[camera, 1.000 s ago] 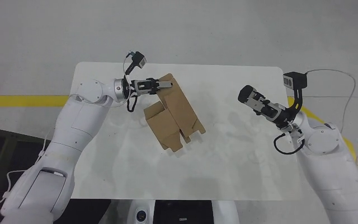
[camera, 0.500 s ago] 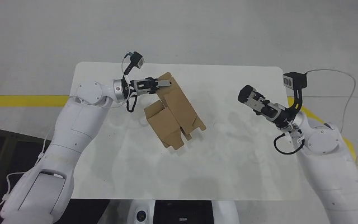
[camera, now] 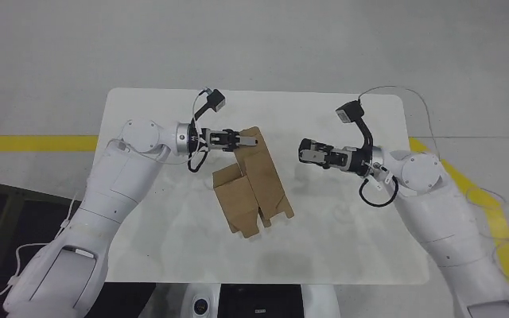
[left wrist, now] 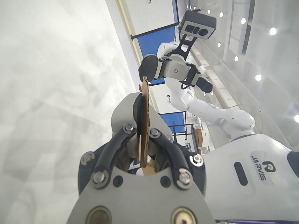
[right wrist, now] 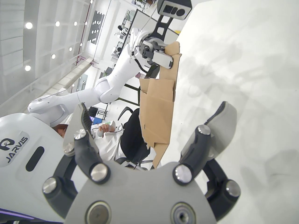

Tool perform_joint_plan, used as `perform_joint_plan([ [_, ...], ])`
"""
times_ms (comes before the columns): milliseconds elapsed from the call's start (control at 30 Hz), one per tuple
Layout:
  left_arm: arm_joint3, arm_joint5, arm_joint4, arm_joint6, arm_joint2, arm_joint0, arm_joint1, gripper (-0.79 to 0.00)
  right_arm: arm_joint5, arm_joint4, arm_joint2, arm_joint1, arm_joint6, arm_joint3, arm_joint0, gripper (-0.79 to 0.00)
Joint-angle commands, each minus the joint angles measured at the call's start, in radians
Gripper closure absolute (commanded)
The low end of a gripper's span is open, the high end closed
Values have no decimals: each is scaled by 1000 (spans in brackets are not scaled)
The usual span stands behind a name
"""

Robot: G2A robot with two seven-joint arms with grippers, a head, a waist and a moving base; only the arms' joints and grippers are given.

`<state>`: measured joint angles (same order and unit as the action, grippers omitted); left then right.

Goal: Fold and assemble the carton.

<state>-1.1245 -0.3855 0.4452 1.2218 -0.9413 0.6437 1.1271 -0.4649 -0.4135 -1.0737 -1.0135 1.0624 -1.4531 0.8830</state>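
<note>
Brown corrugated carton (camera: pixel 253 179), partly unfolded with its flaps loose, is over the middle of the white table (camera: pixel 342 238), a little left of centre, running from far to near. Its far flap is pinched edge-on between the fingers of the left pincer (camera: pixel 248 140), which comes in from the left and is clamped tight on the cardboard. Right of that far end, the right pincer (camera: pixel 306 151) hangs with its fingers spread wide, holding nothing, facing the carton but apart from it.
</note>
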Motion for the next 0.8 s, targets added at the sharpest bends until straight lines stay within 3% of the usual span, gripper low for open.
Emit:
perform_joint_plan([
  [0,-6,0,-2,2,6,0,2,0,2,-5,42,-11,26,33,-34,-785],
  [167,-14,1,2,15,16,1,7,0,-17,-16,127,-40,69,100,-102,-770],
  [300,-16,-3,11,23,17,2,10,0,-32,-41,182,-62,107,139,-141,-653],
  [600,-22,-24,34,48,17,6,15,0,-47,-85,268,-105,169,222,-209,-616],
  [667,-22,-27,36,54,17,6,16,0,-51,-96,280,-113,180,238,-218,-483],
  [700,-22,-28,39,56,17,6,17,0,-52,-100,285,-117,183,246,-223,-477],
  [767,-22,-31,45,61,17,7,18,0,-54,-106,294,-123,193,261,-231,-388],
])
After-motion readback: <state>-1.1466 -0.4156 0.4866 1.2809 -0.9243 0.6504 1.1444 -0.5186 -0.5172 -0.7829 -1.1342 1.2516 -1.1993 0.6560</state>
